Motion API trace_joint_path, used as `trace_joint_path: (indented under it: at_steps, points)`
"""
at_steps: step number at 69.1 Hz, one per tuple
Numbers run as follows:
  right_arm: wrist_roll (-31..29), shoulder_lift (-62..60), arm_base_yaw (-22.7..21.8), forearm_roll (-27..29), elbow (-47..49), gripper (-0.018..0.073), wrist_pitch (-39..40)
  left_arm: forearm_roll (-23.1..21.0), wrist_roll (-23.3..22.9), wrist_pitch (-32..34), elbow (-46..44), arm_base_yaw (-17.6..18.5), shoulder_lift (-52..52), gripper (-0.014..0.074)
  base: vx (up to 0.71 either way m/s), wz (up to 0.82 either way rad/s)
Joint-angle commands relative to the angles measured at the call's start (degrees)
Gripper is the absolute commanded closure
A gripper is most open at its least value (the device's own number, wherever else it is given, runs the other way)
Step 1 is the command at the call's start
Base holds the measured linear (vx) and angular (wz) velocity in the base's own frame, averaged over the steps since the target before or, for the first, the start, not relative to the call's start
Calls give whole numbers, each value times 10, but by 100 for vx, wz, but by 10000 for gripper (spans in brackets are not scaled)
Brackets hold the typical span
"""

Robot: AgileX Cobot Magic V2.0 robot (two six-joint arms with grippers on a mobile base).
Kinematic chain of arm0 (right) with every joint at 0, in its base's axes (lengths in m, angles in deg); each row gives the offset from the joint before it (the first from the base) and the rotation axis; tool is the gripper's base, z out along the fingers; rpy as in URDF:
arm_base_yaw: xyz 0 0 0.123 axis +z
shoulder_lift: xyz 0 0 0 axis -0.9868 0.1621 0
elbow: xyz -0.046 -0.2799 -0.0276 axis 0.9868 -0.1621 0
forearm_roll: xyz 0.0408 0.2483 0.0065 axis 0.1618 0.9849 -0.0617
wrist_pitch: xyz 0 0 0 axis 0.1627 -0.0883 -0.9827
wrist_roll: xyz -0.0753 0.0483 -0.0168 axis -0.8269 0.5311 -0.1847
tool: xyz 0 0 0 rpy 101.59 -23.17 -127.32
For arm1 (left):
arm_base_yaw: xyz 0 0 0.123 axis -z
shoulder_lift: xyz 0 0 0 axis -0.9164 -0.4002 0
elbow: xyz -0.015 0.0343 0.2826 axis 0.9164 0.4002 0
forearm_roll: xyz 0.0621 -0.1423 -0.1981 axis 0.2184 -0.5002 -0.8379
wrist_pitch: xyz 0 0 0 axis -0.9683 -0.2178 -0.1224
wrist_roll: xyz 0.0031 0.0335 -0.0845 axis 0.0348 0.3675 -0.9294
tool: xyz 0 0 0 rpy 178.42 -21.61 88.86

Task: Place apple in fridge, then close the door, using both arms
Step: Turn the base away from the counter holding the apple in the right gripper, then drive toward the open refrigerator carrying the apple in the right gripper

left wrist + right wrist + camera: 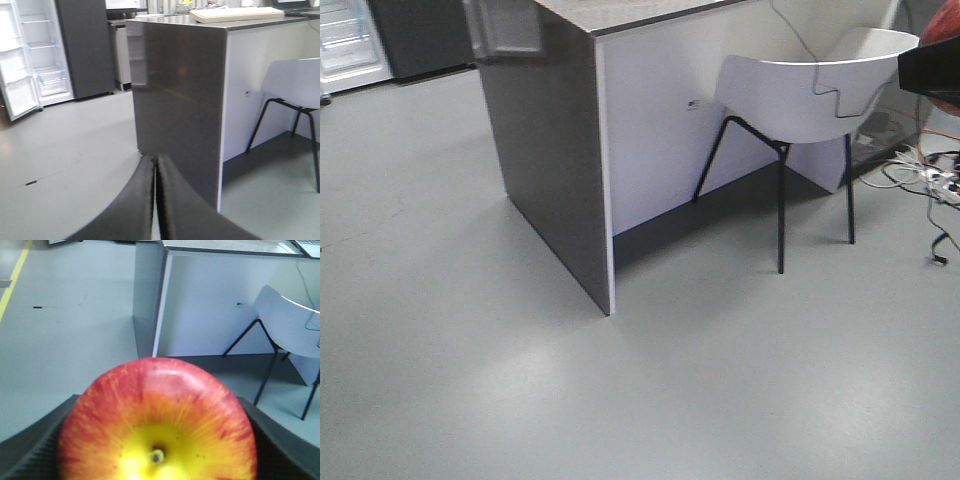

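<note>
The left gripper (155, 192) has its two black fingers (135, 205) pressed flat together with nothing between them, pointing forward. The right gripper (157, 405) is clamped on the apple (160, 435), one ribbed black pad on each side. Its dark body shows at the front view's right edge.

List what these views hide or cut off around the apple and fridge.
The apple: underside cut by the right wrist view's bottom edge; front view shows only a red sliver at the right edge.
The fridge: top cropped in the left wrist view; shelf detail blurred.
The door: left side beyond that view's edge.
</note>
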Motion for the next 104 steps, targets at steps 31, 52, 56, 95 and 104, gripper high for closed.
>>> trace_joint_path:
  at_steps: [31,52,56,95,104]
  points:
    - [1,-8,0,10,17,483,44,0,-4,40,9,1,9,604,3,32]
    - [1,-8,0,10,17,483,44,0,-4,40,9,1,9,604,6,31]
    - [1,-8,0,10,17,483,44,0,-4,40,9,1,9,604,7,27]
    - [1,-8,0,10,17,483,44,0,-4,40,9,1,9,604,7,23]
    - [1,-8,0,10,17,483,44,0,-4,40,9,1,9,604,8,15]
